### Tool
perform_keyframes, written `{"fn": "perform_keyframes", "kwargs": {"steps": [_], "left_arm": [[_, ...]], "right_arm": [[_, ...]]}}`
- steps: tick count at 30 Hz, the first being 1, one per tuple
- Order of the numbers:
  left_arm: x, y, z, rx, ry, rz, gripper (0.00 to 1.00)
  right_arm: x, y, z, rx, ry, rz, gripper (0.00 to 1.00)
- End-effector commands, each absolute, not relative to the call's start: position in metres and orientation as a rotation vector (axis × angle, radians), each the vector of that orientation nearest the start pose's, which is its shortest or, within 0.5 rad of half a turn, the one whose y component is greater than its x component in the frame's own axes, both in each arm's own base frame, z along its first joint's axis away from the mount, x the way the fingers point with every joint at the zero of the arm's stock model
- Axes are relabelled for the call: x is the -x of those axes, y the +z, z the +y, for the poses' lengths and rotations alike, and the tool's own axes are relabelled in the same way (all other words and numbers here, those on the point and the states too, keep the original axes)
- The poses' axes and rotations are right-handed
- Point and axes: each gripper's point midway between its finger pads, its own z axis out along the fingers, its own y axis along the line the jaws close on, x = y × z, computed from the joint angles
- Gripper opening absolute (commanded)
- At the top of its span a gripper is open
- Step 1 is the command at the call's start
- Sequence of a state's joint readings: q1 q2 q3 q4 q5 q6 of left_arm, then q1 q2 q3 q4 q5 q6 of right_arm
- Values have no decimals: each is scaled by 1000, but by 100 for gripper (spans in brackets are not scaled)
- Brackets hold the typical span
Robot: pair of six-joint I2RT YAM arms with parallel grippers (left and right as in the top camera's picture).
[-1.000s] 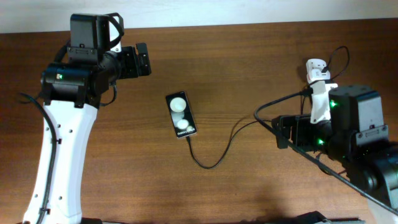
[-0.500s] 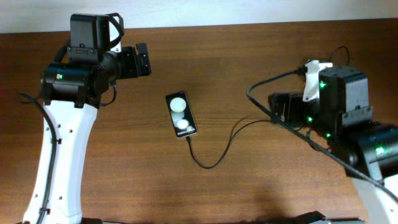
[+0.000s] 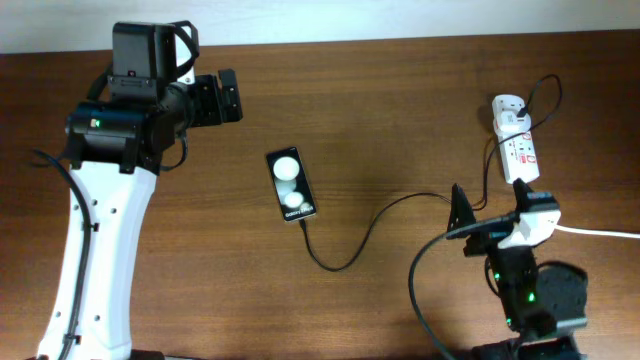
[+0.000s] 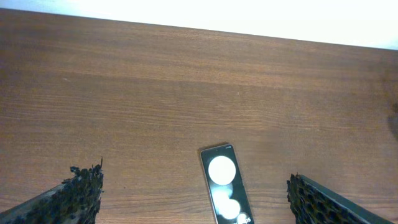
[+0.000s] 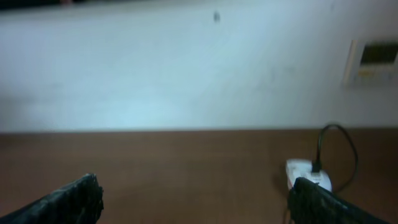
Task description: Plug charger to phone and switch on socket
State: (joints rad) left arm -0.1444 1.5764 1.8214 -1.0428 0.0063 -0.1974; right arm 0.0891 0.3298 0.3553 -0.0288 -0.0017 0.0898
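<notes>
Phone [image 3: 291, 185] lay face up mid-table [image 3: 400, 90], bare wood on every side, well apart from both arms. Charger [image 3: 345, 262] met the phone's near end, looped toward the front edge, then ran right toward the socket [image 3: 515, 140], partly covered by the right arm on the way. Socket lay at the far right, with open wood between it and the back edge. Thick white cord [image 3: 600, 232] ran off the right side of the overhead view.

Left gripper [image 4: 194, 179] hovered far-left, fingers [image 4: 78, 193] spread wide, nothing between them. Right gripper [image 5: 194, 183] likewise wide and empty, high on the right.

Left wrist view cut off the phone's lower end. Right wrist view was blurred, with the socket half hidden behind one finger. Connector seating and switch position: could not tell
</notes>
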Motion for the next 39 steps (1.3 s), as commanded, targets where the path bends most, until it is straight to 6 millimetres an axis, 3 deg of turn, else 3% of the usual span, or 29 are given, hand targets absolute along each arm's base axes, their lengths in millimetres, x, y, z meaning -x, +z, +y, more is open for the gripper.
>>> {"fn": "perform_keyframes", "kwargs": {"steps": [1, 12, 20, 39], "left_arm": [[-412, 322, -58, 50, -151, 2366, 99], [-412, 322, -58, 50, -151, 2366, 99], [-412, 322, -58, 50, -151, 2366, 99], [-412, 322, -58, 50, -151, 2366, 99]], "right_arm": [[-252, 248, 23, 13, 143, 1528, 99], [-243, 202, 23, 13, 146, 1479, 99], [-245, 156, 24, 15, 142, 1650, 98], [-245, 156, 24, 15, 142, 1649, 99]]}}
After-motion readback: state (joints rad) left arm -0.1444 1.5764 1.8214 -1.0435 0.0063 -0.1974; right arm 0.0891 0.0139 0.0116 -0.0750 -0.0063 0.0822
